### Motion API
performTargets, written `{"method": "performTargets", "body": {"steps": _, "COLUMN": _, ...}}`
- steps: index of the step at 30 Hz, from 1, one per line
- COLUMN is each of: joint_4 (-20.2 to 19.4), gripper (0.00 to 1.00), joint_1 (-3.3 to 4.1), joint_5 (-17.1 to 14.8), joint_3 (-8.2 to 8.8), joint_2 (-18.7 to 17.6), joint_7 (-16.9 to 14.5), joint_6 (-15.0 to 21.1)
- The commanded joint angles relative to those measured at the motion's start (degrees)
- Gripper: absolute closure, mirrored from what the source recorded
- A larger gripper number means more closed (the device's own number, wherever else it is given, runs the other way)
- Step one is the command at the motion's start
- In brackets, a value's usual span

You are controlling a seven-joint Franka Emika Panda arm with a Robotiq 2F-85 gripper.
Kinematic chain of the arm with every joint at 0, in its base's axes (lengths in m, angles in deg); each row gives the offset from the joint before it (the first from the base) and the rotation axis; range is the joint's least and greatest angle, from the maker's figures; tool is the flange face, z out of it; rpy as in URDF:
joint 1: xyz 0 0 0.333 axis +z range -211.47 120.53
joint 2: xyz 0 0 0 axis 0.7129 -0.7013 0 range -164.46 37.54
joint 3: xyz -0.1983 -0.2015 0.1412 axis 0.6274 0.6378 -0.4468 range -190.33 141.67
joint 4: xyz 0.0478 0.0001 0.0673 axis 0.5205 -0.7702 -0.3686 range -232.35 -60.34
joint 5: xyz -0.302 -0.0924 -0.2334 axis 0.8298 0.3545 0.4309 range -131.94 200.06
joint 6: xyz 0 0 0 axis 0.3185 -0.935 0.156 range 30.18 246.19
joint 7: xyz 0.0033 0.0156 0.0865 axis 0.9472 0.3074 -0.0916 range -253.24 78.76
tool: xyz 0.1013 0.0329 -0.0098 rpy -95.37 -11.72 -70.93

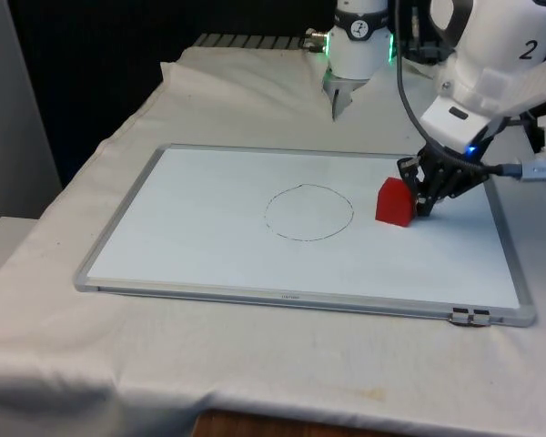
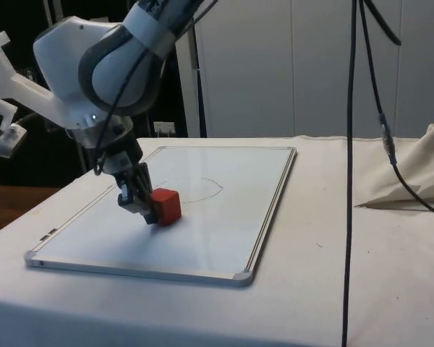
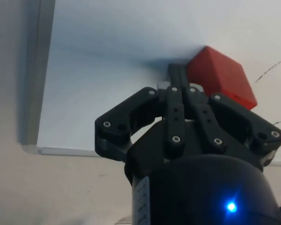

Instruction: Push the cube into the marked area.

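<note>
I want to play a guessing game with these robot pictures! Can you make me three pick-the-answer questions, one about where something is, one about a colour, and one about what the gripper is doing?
1. Where is the red cube?
A. Inside the drawn circle
B. On the whiteboard, just outside the drawn circle
C. On the cloth, off the whiteboard

2. What colour is the cube?
A. Red
B. Blue
C. Yellow

3. How are the gripper's fingers?
A. Spread wide around the cube
B. Closed together, tips against the cube's side
C. Lifting the cube in the air

Answers:
1. B: in the front view the cube sits on the whiteboard beside the drawn circle, towards the front view's right.
2. A: it looks red in all three views.
3. B: in the wrist view the gripper has its fingers together, touching the cube, which rests on the board.
</note>
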Motion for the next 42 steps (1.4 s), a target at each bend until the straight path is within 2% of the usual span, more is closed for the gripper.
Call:
{"method": "performTargets", "body": {"steps": 1, "joint_4": -1.9, "gripper": 1.00, "joint_1": 0.17, "joint_5": 0.5, "joint_3": 0.06, "joint_2": 1.1, "joint_7": 0.0, "joint_6": 1.3}}
{"method": "performTargets", "body": {"steps": 8, "joint_4": -5.5, "gripper": 1.00, "joint_1": -0.11, "joint_5": 2.5, "joint_3": 0.34, "joint_2": 3.2, "joint_7": -0.2, "joint_6": 1.4}}
{"method": "performTargets", "body": {"steps": 17, "joint_4": -6.0, "gripper": 1.00, "joint_1": -0.63, "joint_5": 4.0, "joint_3": 1.15, "joint_2": 3.2, "joint_7": -0.4, "joint_6": 0.6}}
{"method": "performTargets", "body": {"steps": 31, "joint_4": -6.9, "gripper": 1.00, "joint_1": -1.43, "joint_5": 7.8, "joint_3": 4.07, "joint_2": 3.1, "joint_7": -0.9, "joint_6": 0.4}}
{"method": "performTargets", "body": {"steps": 35, "joint_4": -6.8, "gripper": 1.00, "joint_1": -1.43, "joint_5": 8.1, "joint_3": 4.47, "joint_2": 3.0, "joint_7": -0.8, "joint_6": 0.3}}
{"method": "performTargets", "body": {"steps": 42, "joint_4": -6.5, "gripper": 1.00, "joint_1": -1.38, "joint_5": 10.4, "joint_3": 6.53, "joint_2": 2.6, "joint_7": -0.5, "joint_6": 0.4}}
